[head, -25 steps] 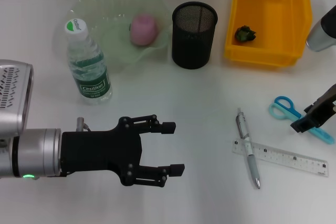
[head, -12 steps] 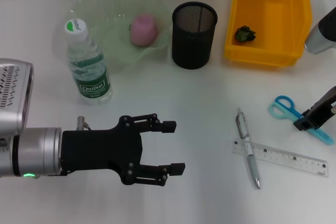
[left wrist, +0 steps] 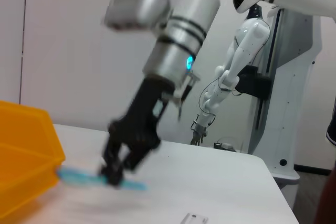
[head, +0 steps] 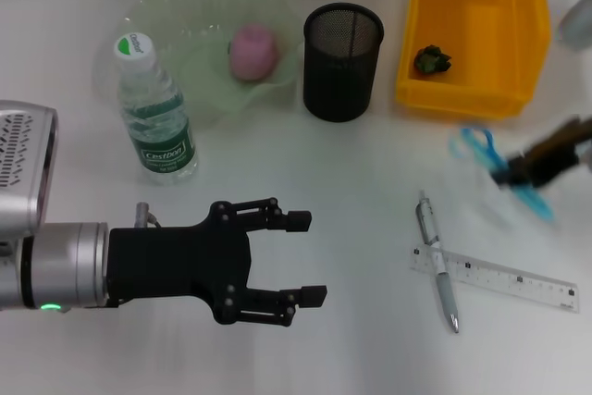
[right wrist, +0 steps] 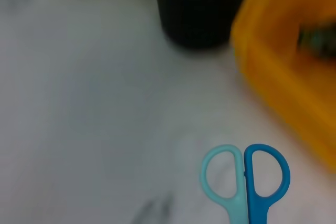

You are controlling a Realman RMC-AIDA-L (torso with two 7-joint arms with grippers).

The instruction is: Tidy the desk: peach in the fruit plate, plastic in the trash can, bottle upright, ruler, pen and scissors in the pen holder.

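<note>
My right gripper [head: 524, 170] is shut on the blue scissors [head: 483, 156] and holds them off the table, right of the black mesh pen holder [head: 342, 60]. The left wrist view shows that gripper [left wrist: 112, 173] pinching the scissors [left wrist: 79, 178] by the blades. In the right wrist view the scissor handles [right wrist: 245, 174] hang before the pen holder [right wrist: 202, 6]. The pen [head: 437, 261] lies across the ruler [head: 518, 279]. A pink peach [head: 252, 51] rests in the green plate [head: 176, 6]. The bottle [head: 153, 108] stands upright. My left gripper [head: 310, 258] hovers open at the front left.
The yellow bin [head: 462, 104] stands at the back right with a dark crumpled piece of plastic [head: 431, 59] inside; the right wrist view also shows the bin [right wrist: 286, 61]. The bottle, plate and pen holder line the back of the white table.
My right gripper closed on the scissors and lifted them up and to the left, toward the pen holder. The left arm has not moved.
</note>
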